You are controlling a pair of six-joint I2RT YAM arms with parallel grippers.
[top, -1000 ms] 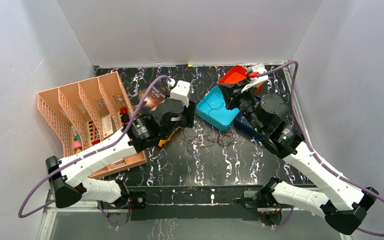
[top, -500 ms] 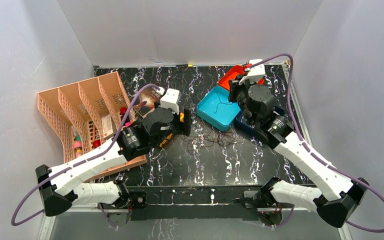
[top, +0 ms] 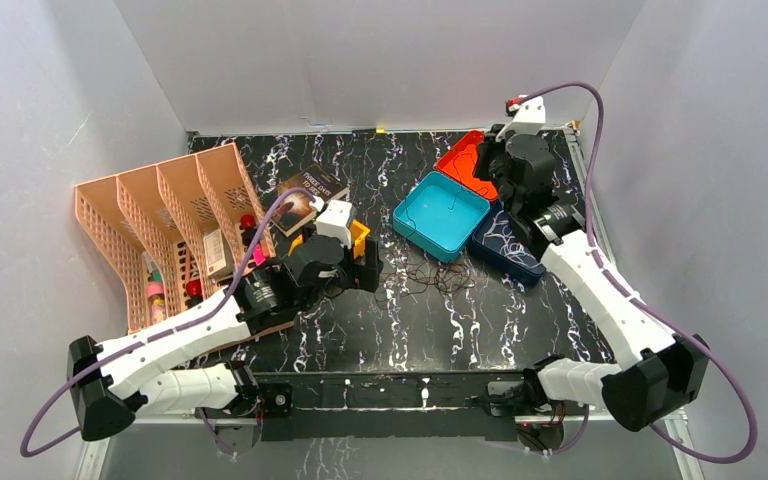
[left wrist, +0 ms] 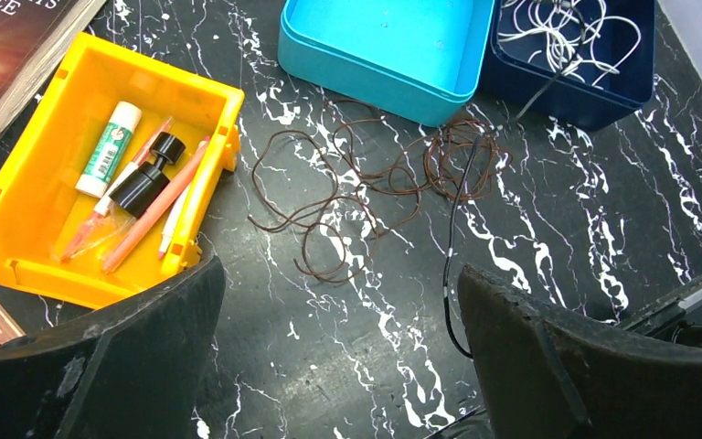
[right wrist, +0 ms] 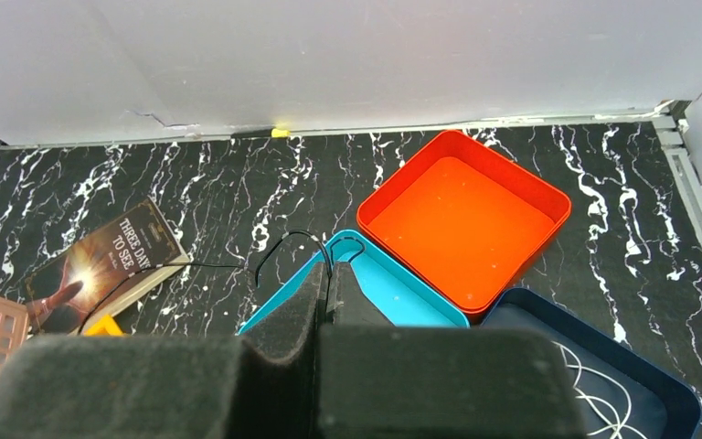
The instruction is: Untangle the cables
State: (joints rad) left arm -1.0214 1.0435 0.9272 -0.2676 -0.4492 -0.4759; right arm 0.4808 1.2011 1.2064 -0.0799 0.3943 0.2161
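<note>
A loose tangle of thin brown cables [left wrist: 366, 183] lies on the black marble table, in front of the teal box [left wrist: 384, 46]; from above the tangle [top: 430, 275] sits mid-table. A thin black cable [left wrist: 451, 265] runs from it toward my left gripper [left wrist: 343, 347], which hangs open above bare table with nothing between its fingers. Pale cables [left wrist: 567, 37] are coiled in the navy box [left wrist: 603, 101]. My right gripper [right wrist: 327, 283] is shut on a thin black cable [right wrist: 283, 242] that loops out over the teal box [right wrist: 402, 293]. From above, that gripper [top: 487, 170] is at the far right.
A yellow bin [left wrist: 27, 229] with a glue stick and pens stands left of the tangle. An orange box [top: 465, 160] touches the teal one. A book [top: 310, 190] lies at the back, and a peach divider rack [top: 160, 230] fills the left side.
My left gripper has opened wide and drawn back toward the near left, uncovering the yellow bin. The right arm has swung toward the far right corner, still pinching the black cable.
</note>
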